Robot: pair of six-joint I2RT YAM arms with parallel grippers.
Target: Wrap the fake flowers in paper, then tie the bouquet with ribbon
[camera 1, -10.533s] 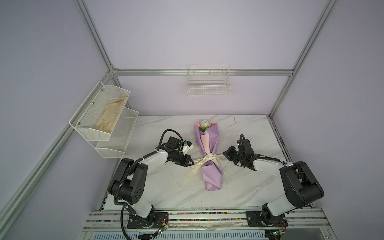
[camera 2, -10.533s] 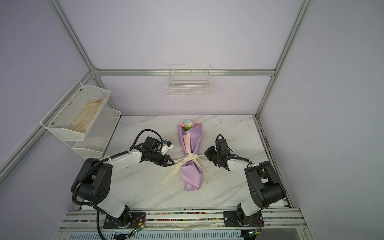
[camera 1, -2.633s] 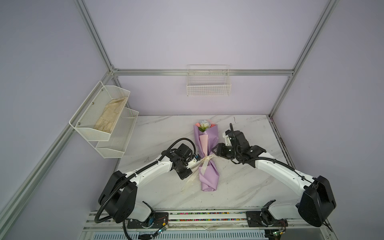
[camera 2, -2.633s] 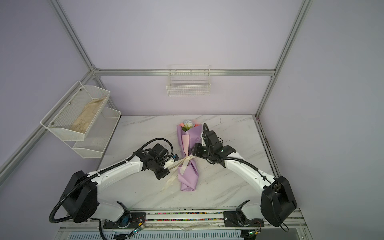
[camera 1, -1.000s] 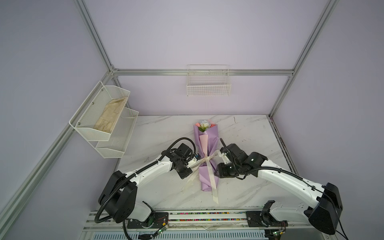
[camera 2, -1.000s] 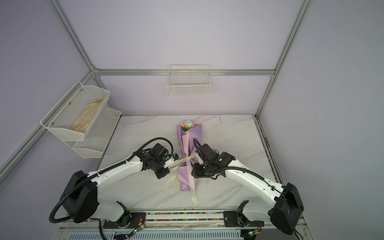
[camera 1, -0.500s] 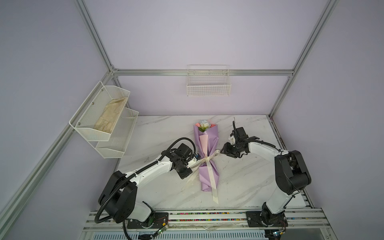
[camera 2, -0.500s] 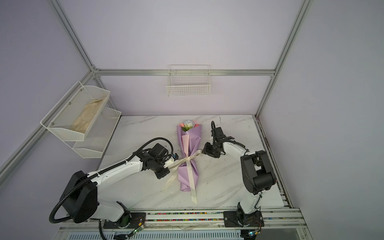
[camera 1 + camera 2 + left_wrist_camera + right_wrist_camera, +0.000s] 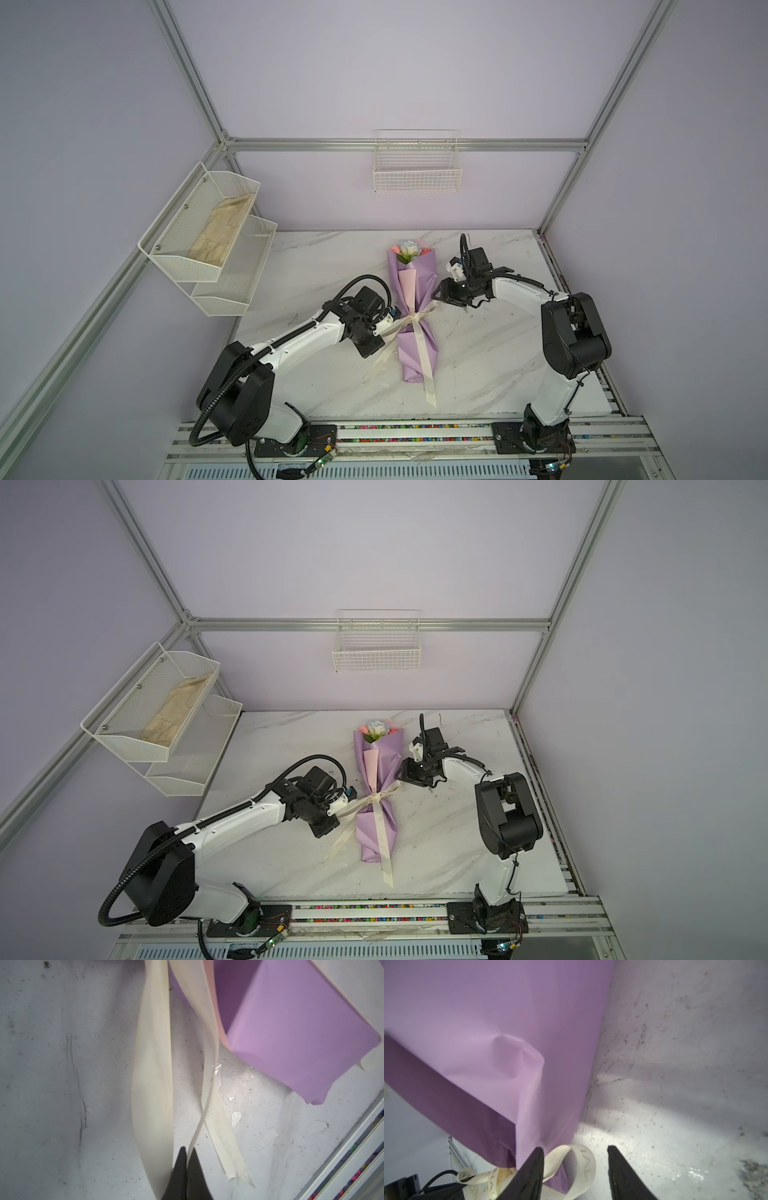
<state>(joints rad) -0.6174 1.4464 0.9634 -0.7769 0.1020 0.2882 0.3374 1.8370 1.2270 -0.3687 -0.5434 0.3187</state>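
The bouquet of fake flowers (image 9: 415, 282) (image 9: 380, 766) lies lengthwise mid-table, its roses toward the back wall and its wrap lilac with a pink fold. A cream ribbon (image 9: 415, 319) (image 9: 376, 798) is knotted round its waist. My left gripper (image 9: 394, 323) (image 9: 188, 1157) sits just left of the knot, shut on a thin ribbon strand. My right gripper (image 9: 435, 297) (image 9: 576, 1159) stands open just right of the waist. A lettered ribbon loop (image 9: 583, 1165) curls between its fingers, against the lilac wrap (image 9: 488, 1022).
One ribbon tail (image 9: 428, 374) runs down over the wrap toward the front rail (image 9: 415, 432); another (image 9: 380, 359) trails off to the left. A two-tier mesh shelf (image 9: 166, 257) holding a cloth hangs on the left wall. A wire basket (image 9: 417, 183) hangs on the back wall.
My right arm pulled back from the bouquet's lower half to the right of its waist, then edged in at the ribbon loop. My left gripper has stayed shut on the ribbon.
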